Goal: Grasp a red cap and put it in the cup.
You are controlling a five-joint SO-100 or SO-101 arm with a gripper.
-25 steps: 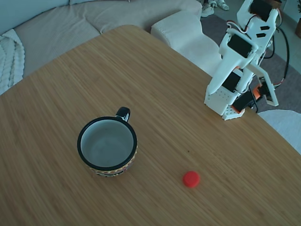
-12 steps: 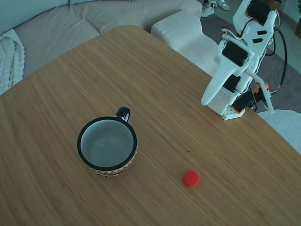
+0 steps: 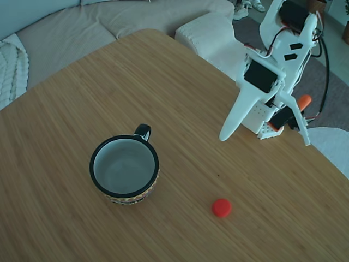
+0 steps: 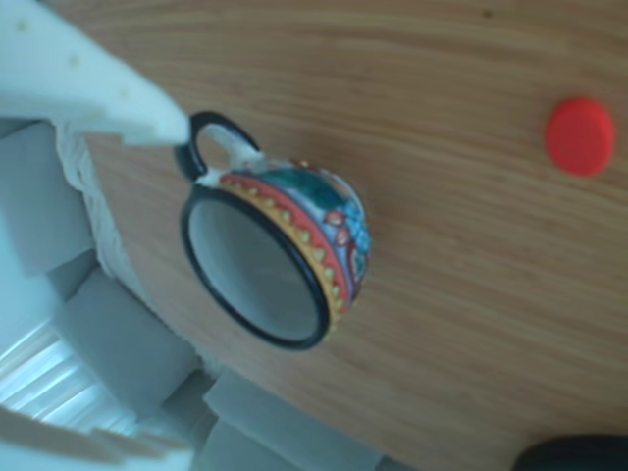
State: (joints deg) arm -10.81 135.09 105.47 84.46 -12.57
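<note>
Red cap [image 3: 221,207] lies flat on the bench [image 3: 163,82], alone, touching nothing. In the fixed view it sits below and slightly left of the jaws [image 3: 264,139], well apart from them; nothing is between cap and jaws but bare wood. In the other view the red cap [image 4: 580,135] is at upper right, far from the white finger [image 4: 88,83] that enters at upper left.

Cup [image 3: 125,167] stands upright on the bench, to the left of the cap and well apart from it, lower left of the jaws in the fixed view. Handle [image 3: 143,131] points toward the far side of the bench. Black rim, pale inside; interior holds nothing visible, bottom fully exposed. In the other view the cup [image 4: 294,255] shows a coloured patterned wall; the finger tip appears just beside its handle, but the fixed view shows them well apart.

Jaws: spread wide, nothing between them. One long white finger [image 3: 234,117] points down-left over the bench; the thin second finger [image 3: 302,131] angles off to the right. Both are clear of the bench surface.

Beyond the bench: a sofa [image 3: 82,22] along the top of the fixed view.
</note>
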